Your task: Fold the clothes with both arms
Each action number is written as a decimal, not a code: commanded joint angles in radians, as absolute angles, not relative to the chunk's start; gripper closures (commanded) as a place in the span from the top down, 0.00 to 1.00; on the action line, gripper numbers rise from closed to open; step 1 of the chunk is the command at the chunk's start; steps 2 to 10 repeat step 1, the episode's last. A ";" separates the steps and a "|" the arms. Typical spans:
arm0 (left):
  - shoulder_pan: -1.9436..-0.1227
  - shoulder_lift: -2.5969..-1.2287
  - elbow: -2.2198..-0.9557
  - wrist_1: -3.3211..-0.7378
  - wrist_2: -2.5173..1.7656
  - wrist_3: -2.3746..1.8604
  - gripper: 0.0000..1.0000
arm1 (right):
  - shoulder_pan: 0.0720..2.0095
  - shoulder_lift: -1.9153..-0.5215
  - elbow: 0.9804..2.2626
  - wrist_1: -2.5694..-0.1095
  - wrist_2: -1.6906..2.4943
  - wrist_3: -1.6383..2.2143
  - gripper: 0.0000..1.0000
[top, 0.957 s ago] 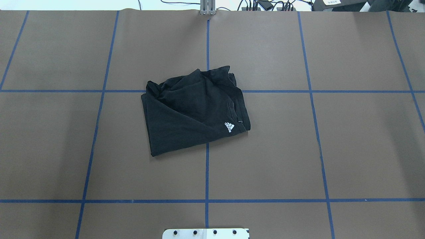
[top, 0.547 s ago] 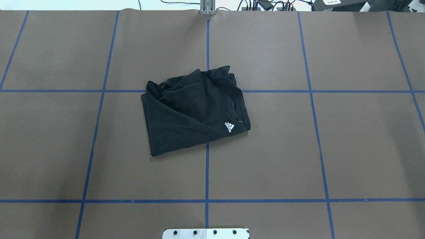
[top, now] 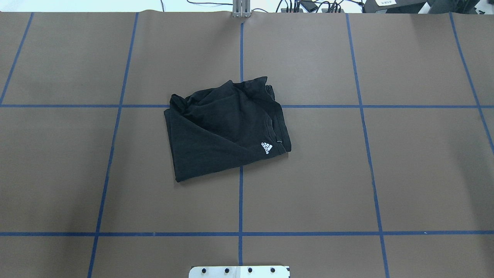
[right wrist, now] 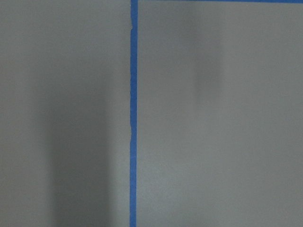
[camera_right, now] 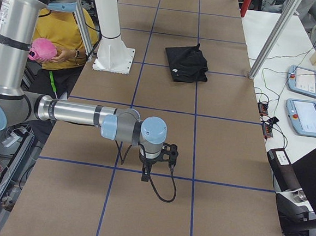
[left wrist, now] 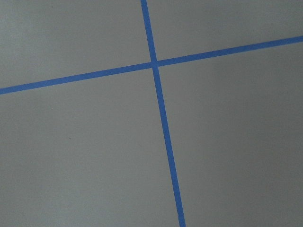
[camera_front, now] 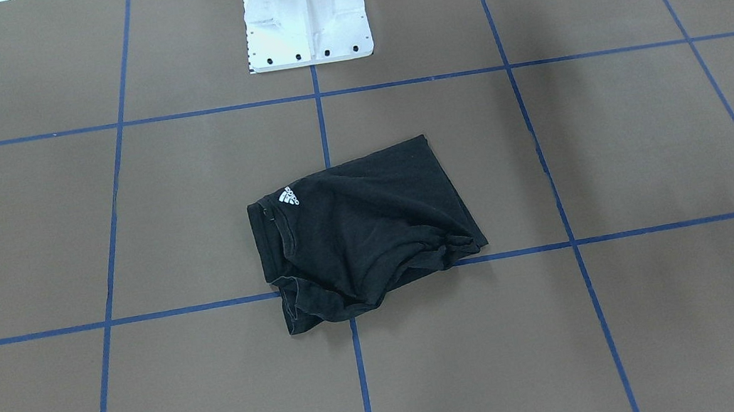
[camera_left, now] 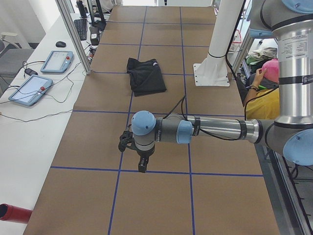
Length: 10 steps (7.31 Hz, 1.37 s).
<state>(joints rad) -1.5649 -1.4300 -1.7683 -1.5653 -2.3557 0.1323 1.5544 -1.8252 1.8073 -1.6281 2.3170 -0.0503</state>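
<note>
Beyond the white base, the shirt lies roughly folded, so the folding seems unfinished. Left end effector and right end effector hang far from the shirt, and I cannot tell their opening. Tidying needs both reaching over.

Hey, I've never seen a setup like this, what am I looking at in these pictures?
It is a robot with two metal arms, a left arm and a right arm, at a brown table marked with blue tape. Two pictures look down from above, two from the table's ends, and two from wrist cameras that see only table. A black T-shirt, loosely folded, lies mid-table. The left tool and right tool hang far from it, holding nothing that I can see; whether open or shut, I cannot tell.
</note>
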 commanded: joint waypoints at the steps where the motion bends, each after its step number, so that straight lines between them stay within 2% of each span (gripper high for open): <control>1: -1.565 -1.422 -1.759 -1.562 -2.347 0.136 1.00 | 1.526 -1.810 1.809 -1.626 2.315 -0.049 1.00; 10: -1.565 -1.422 -1.759 -1.562 -2.347 0.136 1.00 | 1.526 -1.810 1.809 -1.626 2.315 -0.049 1.00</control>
